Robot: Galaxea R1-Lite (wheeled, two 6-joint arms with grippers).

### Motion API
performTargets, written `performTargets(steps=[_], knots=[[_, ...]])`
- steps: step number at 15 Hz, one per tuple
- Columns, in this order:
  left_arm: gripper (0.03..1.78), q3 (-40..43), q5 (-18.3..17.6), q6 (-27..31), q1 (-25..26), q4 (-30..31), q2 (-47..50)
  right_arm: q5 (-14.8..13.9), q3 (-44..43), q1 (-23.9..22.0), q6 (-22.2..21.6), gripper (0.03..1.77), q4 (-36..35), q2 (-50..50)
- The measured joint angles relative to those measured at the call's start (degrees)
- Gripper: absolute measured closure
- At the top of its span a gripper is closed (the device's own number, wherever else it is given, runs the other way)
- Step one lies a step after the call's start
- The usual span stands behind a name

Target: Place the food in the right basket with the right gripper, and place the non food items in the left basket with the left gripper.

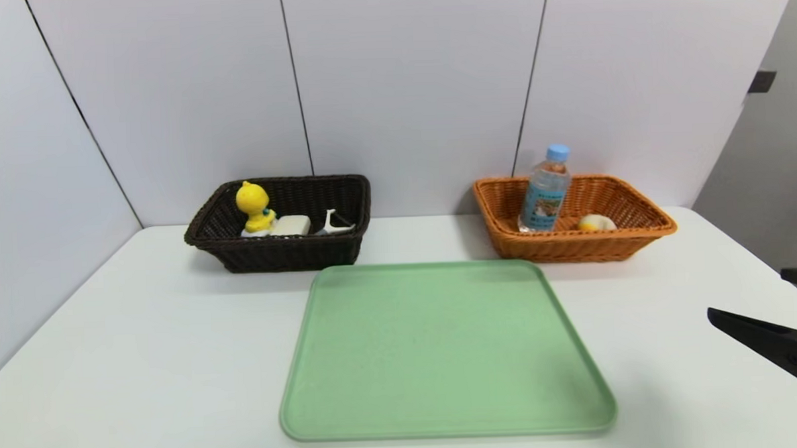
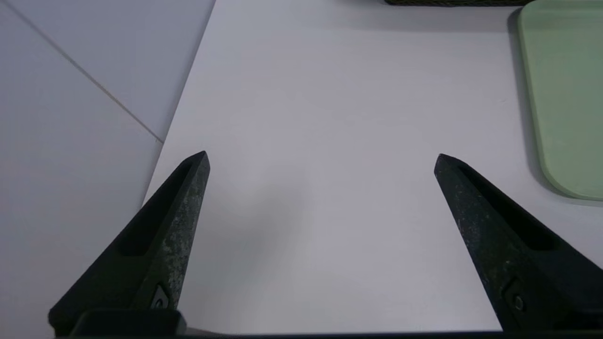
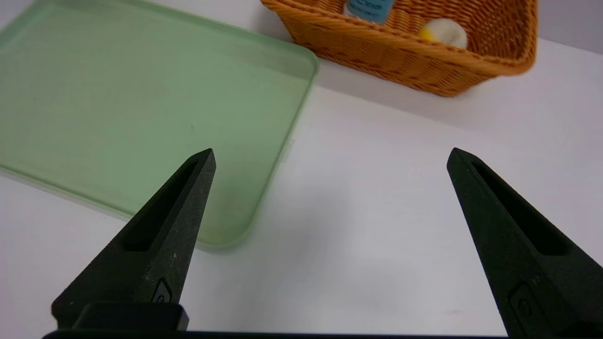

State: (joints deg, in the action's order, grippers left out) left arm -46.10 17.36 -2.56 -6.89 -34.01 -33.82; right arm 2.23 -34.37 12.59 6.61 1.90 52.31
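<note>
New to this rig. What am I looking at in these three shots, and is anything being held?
It is a two-armed robot sorting items. One picture is from its head, the other two from cameras on each wrist. On the white table lies an empty green tray. Behind it, the dark basket holds a duck toy, a white bar and a peeler; the orange basket holds a bottle and a bun. The left gripper and right gripper are open, holding nothing.

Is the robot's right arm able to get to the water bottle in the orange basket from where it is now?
Probably yes. The right gripper is open and empty over bare table, and the water bottle stands upright above the orange basket rim with only a small bun beside it.
</note>
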Motion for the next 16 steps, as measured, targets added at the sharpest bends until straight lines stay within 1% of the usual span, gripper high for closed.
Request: performTargets(steps=[3, 6, 8, 10, 11, 12, 13, 14, 15, 16], knots=[[0.12, 5.49, -0.57, 0.04, 3.67, -1.49, 10.64, -1.05, 6.45, -2.57, -0.27, 0.1, -0.04, -9.01], [0.12, 8.79, -1.13, 0.41, 5.71, -6.34, 19.24, -3.13, 12.96, -4.46, -0.52, 0.1, 0.0, -18.96], [0.12, 11.93, -2.23, 2.54, 6.75, -7.11, 24.92, -4.88, 15.93, -5.22, -0.57, 0.1, -0.01, -25.11], [0.12, 15.85, -3.0, 5.42, 7.16, -6.69, 29.9, -5.47, 17.75, -5.79, -0.71, 0.1, -0.28, -30.49], [0.12, 17.44, -4.08, 6.19, 7.29, -4.88, 31.29, -5.56, 18.71, -6.01, -1.12, 0.1, -1.68, -32.44], [0.12, 19.41, -6.18, 6.74, 7.35, -2.73, 32.24, -5.42, 20.07, -6.14, -1.38, 0.1, -4.74, -33.71], [0.12, 21.64, -8.87, 7.29, 7.35, 0.45, 32.89, -5.21, 22.32, -6.21, -1.1, 0.1, -8.87, -34.65], [0.12, 24.47, -11.22, 8.14, 7.38, 4.63, 33.38, -5.58, 24.39, -6.25, -0.52, 0.1, -13.36, -35.23], [0.12, 27.39, -11.8, 9.64, 7.38, 8.66, 33.66, -7.29, 25.82, -6.25, 0.0, 0.1, -17.23, -35.65], [0.12, 30.15, -11.5, 11.65, 7.4, 13.01, 33.77, -10.54, 26.56, -6.27, 0.44, 0.1, -19.31, -35.95]])
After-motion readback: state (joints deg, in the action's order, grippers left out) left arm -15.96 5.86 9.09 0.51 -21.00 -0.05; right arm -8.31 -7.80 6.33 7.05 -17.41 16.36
